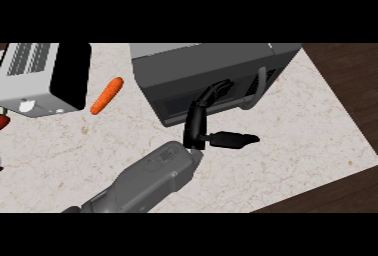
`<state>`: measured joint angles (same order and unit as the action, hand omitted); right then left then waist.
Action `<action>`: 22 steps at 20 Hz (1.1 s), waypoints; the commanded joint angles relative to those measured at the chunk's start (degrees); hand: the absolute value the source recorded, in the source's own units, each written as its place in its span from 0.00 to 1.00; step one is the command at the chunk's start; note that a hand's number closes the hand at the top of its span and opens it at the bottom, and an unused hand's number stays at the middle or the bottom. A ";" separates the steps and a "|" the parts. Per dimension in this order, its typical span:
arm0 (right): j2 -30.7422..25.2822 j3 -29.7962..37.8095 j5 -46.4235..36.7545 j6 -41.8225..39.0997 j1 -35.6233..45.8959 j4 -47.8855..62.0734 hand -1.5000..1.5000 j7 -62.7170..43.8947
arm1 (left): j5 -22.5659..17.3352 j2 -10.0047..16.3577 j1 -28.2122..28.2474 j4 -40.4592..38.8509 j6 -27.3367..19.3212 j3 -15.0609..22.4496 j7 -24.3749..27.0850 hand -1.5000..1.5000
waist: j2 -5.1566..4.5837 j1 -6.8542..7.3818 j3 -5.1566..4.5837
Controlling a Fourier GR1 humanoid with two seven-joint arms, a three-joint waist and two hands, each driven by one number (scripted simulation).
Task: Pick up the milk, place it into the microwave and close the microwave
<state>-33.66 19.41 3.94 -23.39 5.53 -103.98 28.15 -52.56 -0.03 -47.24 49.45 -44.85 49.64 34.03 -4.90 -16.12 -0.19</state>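
Note:
The dark grey microwave point(210, 62) stands at the back middle of the counter, its front door point(173, 100) facing me and looking shut or nearly so. A curved grey handle point(259, 89) runs down the door's right side. My left hand point(196, 125) reaches up from the lower left. It is open, with straight fingers point(215, 91) laid against the door front and the thumb point(235, 139) sticking out to the right. No milk shows anywhere; I cannot see inside the microwave. My right hand is out of view.
An orange carrot point(108, 95) lies on the marble counter point(295, 135) left of the microwave. A light grey appliance point(40, 77) sits at the back left, with a red item point(4, 121) at the left edge. The counter ends at the right, over dark wood floor point(347, 75).

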 commanded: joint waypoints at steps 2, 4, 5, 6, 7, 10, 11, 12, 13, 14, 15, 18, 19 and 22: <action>-0.59 -0.35 -0.36 -0.08 1.40 0.79 1.00 -0.40 | -2.61 0.02 -3.88 -4.38 -0.71 -3.53 0.62 0.00 | -0.67 -0.28 -0.05; -0.18 -0.67 -0.51 0.29 2.04 1.30 1.00 -0.30 | -3.34 0.02 -3.89 -3.90 -0.80 -2.55 0.84 0.00 | -0.68 -0.64 0.03; 8.10 -3.87 10.46 -2.70 1.09 5.14 1.00 -0.63 | -2.63 0.03 -3.04 -2.66 -0.34 -2.07 1.73 0.00 | -1.32 1.37 0.75; 7.00 -3.96 10.48 -3.44 1.44 5.79 0.00 -1.81 | -3.31 0.02 -3.61 -2.91 -0.50 -2.22 1.61 0.00 | -1.32 1.15 0.40; 6.77 -4.27 11.26 -4.36 1.06 6.25 0.00 -2.64 | -3.31 0.02 -4.07 -3.75 -0.48 -2.26 1.89 0.00 | -1.16 0.79 0.30; 7.31 -3.80 13.86 -5.16 1.70 8.33 0.00 -2.86 | -4.31 0.03 -4.14 -4.41 0.11 -2.41 2.57 0.00 | -1.36 0.27 0.29; 6.40 -4.22 14.36 -6.29 2.27 8.25 0.00 -3.55 | -4.33 0.02 -4.96 -4.53 -0.57 -2.40 2.70 0.00 | -0.99 0.21 0.19; 6.43 -4.18 15.05 -6.49 2.58 9.13 0.00 -4.03 | -4.64 0.02 -4.27 -4.60 -0.11 -1.95 3.14 0.00 | -1.27 0.29 0.15; 6.44 -4.14 15.37 -6.69 2.64 9.69 0.00 -4.07 | -4.96 0.02 -4.31 -5.11 0.03 -2.14 3.24 0.00 | -1.36 0.30 0.17; 6.19 -4.25 16.29 -7.18 3.01 9.55 0.00 -4.79 | -5.24 0.02 -4.55 -4.95 -0.20 -2.55 3.73 0.00 | -1.13 0.07 0.03; 5.54 -3.52 17.03 -7.42 3.69 10.33 0.00 -5.03 | -5.74 0.02 -4.79 -4.97 -0.30 -2.40 3.42 0.00 | -0.92 0.01 0.08; 5.24 -3.06 18.47 -8.40 4.41 12.33 0.00 -4.95 | -6.00 0.03 -4.88 -5.65 0.40 -1.97 4.21 0.00 | -1.41 -0.11 0.24; 4.94 -3.46 19.12 -8.97 5.14 12.36 0.00 -5.56 | -6.24 0.03 -5.01 -5.32 0.07 -1.86 4.46 0.00 | -1.38 -0.23 0.14; 4.43 -3.18 20.62 -10.32 5.20 13.91 0.00 -5.89 | -6.96 0.03 -5.31 -6.02 0.14 -2.18 4.92 0.00 | -1.17 -0.68 0.21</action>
<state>-28.67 16.09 22.57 -32.23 9.96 -91.69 22.92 -57.65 -0.01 -48.35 47.97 -43.77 50.87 40.05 -5.64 -16.14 0.10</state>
